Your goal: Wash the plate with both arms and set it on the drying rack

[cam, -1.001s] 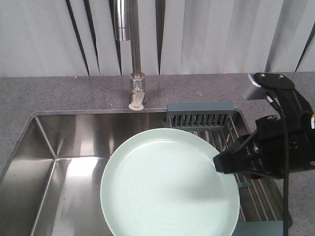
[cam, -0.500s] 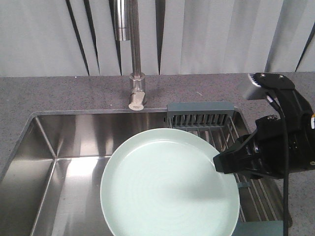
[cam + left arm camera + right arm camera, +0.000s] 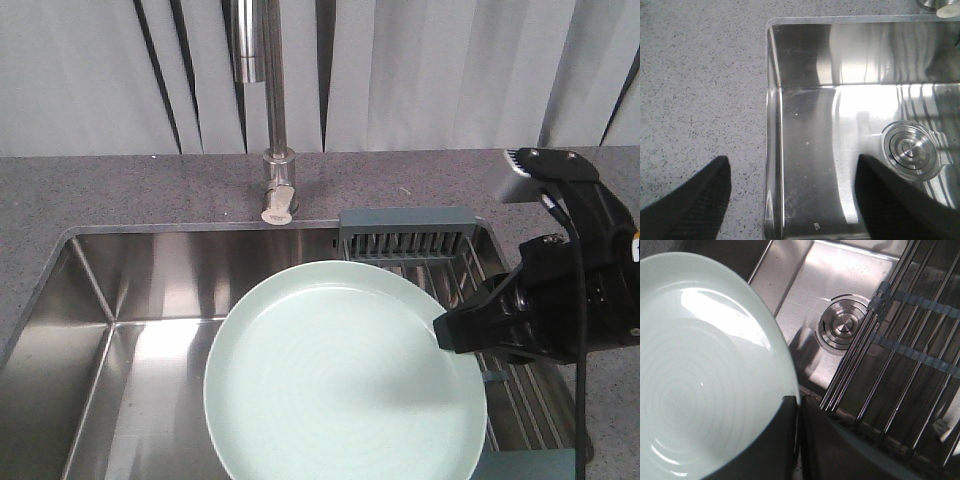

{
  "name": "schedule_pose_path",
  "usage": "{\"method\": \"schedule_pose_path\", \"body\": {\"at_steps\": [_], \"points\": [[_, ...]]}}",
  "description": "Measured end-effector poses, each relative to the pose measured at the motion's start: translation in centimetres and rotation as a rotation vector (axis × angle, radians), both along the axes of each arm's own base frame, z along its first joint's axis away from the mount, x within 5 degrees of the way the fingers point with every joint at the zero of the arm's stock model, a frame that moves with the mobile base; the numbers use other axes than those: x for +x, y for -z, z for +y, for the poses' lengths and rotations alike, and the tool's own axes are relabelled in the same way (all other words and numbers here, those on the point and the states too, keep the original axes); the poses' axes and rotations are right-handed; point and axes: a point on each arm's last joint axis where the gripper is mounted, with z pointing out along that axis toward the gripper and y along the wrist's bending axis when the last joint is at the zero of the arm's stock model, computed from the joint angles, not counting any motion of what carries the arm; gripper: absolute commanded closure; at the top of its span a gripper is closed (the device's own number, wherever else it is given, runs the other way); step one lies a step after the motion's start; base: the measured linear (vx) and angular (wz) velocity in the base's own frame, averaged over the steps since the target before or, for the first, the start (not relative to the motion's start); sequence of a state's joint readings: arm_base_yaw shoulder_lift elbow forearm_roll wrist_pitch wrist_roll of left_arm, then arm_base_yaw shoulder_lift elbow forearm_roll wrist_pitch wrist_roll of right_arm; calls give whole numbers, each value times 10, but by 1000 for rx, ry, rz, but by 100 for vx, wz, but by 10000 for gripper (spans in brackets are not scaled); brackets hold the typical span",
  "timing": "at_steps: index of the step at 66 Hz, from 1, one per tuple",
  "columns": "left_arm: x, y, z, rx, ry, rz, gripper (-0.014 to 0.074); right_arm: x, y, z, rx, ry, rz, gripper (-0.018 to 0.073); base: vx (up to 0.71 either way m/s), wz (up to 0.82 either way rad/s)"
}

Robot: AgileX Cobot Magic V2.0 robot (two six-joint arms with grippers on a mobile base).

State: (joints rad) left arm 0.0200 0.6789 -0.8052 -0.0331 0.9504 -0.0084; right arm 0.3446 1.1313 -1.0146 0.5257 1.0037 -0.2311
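Plate [image 3: 340,370] is being gripped at its rim by the right gripper [image 3: 447,335] over the sink [image 3: 150,270], beside the drying rack [image 3: 405,240]. Left gripper [image 3: 790,200] is being held spread and empty over the sink corner. Washing is judged under way; left-arm contact is being called for next.

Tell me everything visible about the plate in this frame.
The plate is round, pale mint-green and glossy, with a low upturned rim and faint concentric rings. It looks empty and whole. It is held face up above the sink, its right edge pinched by the right gripper, beside the drying rack. Nothing else visibly touches it.
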Motion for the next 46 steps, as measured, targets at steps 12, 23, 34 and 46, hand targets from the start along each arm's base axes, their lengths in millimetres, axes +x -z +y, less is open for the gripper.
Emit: {"method": "schedule_pose_path", "body": {"at_steps": [12,23,34,46], "points": [[0,0,0,0,0,0,101,0,0,0,0,0,0,568,0,0],[0,0,0,0,0,0,101,0,0,0,0,0,0,568,0,0],[0,0,0,0,0,0,101,1,0,0,2,4,-6,568,0,0],[0,0,0,0,0,0,101,4,-2,0,10,25,-43,568,0,0]]}}
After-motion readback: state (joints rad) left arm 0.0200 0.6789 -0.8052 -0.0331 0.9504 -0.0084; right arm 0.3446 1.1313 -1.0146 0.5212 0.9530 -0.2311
